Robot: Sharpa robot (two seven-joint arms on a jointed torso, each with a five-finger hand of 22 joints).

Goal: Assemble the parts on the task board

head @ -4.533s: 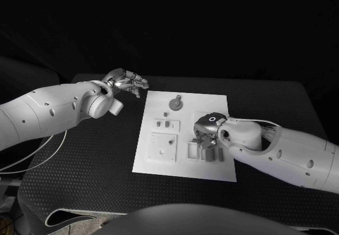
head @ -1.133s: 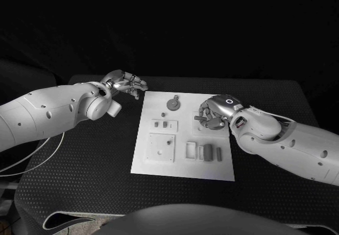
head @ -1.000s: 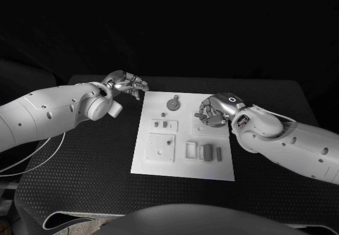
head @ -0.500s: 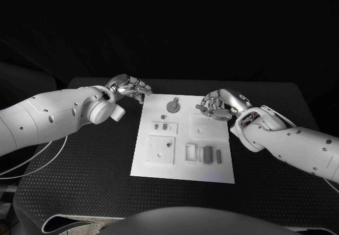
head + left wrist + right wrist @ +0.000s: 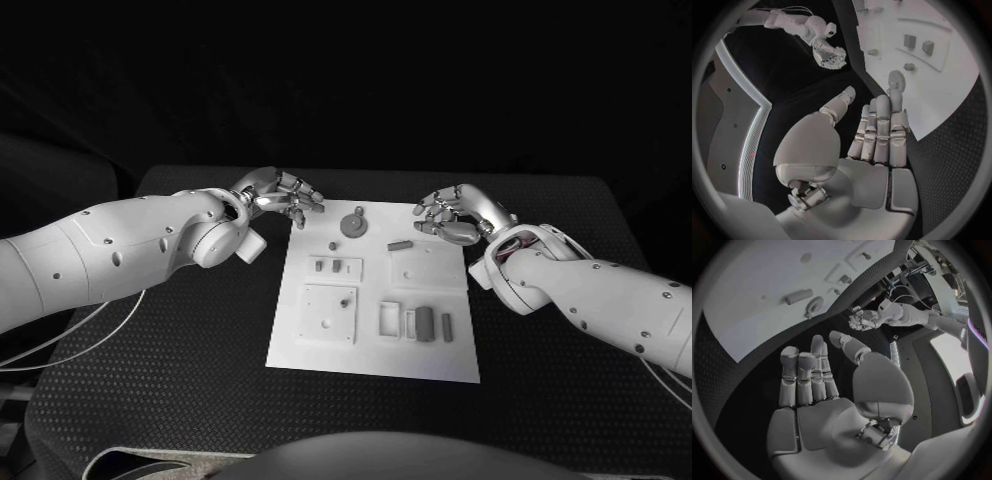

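Since the earlier frames, the right hand (image 5: 459,217) has left the task board (image 5: 381,300), fingers spread and empty beside its far right corner. A small grey part (image 5: 400,244) lies there. The left hand (image 5: 284,196) hovers open at the far left corner.

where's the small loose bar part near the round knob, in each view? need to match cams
Head view: the bar part lies on the task board, just right of the round knob.
Left wrist view: I cannot pick it out; the round knob shows beyond the left hand.
Right wrist view: the bar part lies beside the round knob, beyond the right hand.
Shared landmark: the round knob.
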